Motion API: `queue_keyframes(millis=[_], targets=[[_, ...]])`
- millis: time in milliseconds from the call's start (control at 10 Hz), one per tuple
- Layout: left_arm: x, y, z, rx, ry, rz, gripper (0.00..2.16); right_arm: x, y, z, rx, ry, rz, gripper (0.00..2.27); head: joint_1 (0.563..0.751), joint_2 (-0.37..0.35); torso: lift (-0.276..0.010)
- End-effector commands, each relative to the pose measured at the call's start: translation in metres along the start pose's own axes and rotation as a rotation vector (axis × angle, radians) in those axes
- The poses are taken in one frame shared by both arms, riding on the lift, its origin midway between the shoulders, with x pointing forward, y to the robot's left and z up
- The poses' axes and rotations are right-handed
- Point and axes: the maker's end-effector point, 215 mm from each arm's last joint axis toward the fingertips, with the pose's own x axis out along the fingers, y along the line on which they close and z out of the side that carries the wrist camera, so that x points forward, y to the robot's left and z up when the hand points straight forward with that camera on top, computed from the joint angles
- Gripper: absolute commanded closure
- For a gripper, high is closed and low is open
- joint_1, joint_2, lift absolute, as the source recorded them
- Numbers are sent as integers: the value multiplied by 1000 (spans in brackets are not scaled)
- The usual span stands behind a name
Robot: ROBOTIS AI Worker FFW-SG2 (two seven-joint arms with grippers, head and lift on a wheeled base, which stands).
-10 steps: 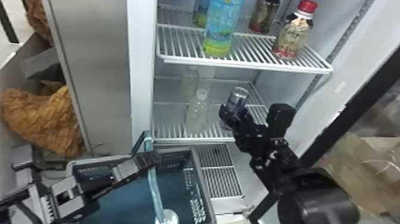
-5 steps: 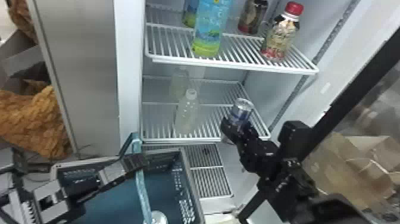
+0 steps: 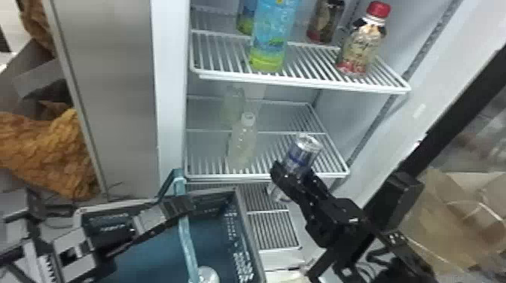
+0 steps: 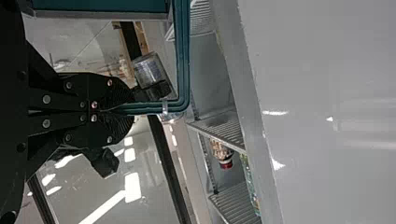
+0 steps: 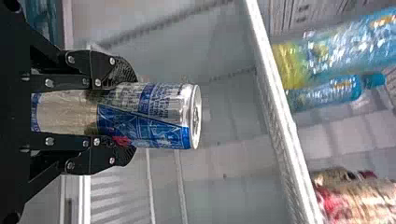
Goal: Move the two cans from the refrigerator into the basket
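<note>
"Since the earlier frames, your right gripper (image 3: pixel 291 173) has brought the silver-and-blue metal can (image 3: pixel 303 152) lower against the shelves; its base now shows below the front edge of the white wire lower shelf (image 3: pixel 259 177)."

"How is your right gripper holding it?"

"Its two flat black fingers pinch the can's sides, one on each side, with the silver lid sticking out past the fingertips. Whether the can is fully clear of the shelf, nobody can tell you from here."

"What stands near it?"

"On the lower shelf, beside the can, you have a pale, clear bottle with a white cap (image 3: pixel 241 146). Above, on the white wire upper shelf (image 3: pixel 301 81), stand a tall blue and yellow-green bottle (image 3: pixel 271 41), a dark bottle (image 3: pixel 325 20) and a red-capped bottle with a cream-and-red label (image 3: pixel 359 47)."

"And your left gripper (image 3: pixel 184 205)?"

"Pressed together on the teal handle (image 3: pixel 187 241) of the teal basket with a grey rim (image 3: pixel 250 235), below and in front of the shelves. At the bottom edge of the head view, by that handle, you have a round silvery object (image 3: pixel 207 275), too cut off to name."

"Farther out?"

"Crumpled orange-brown material (image 3: pixel 52 158) lies beyond the refrigerator's left side, and brown paper or card (image 3: pixel 451 225) beyond its right."
</note>
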Motion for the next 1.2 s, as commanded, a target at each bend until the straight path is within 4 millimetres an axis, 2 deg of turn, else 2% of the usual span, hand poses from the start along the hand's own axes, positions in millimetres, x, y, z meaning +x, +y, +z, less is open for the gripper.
queue_keyframes(millis=[0, 400, 500, 600, 700, 800, 1100], targets=[[0, 0, 0, -2, -2, -2, 1210, -3, 30, -9, 62, 13, 64, 1282, 695, -249, -219], [0, 0, -1, -6, -3, -2, 1210, -6, 99, -31, 186, 61, 217, 1282, 695, -154, -219], [0, 0, -2, -7, -1, -2, 1210, -3, 108, -43, 213, 84, 242, 1197, 695, -129, -219], [0, 1, -2, -8, -3, -1, 1210, 2, 115, -58, 232, 105, 283, 834, 695, -116, -219], [0, 1, -2, -8, -3, -1, 1210, 8, 118, -70, 238, 123, 308, 420, 695, -93, -219], [0, 1, -2, -8, -4, -2, 1210, 9, 115, -72, 241, 124, 304, 130, 695, -72, -219], [-1, 1, -4, -16, -5, -3, 1210, 7, 80, -59, 221, 72, 229, 128, 695, -87, -219]])
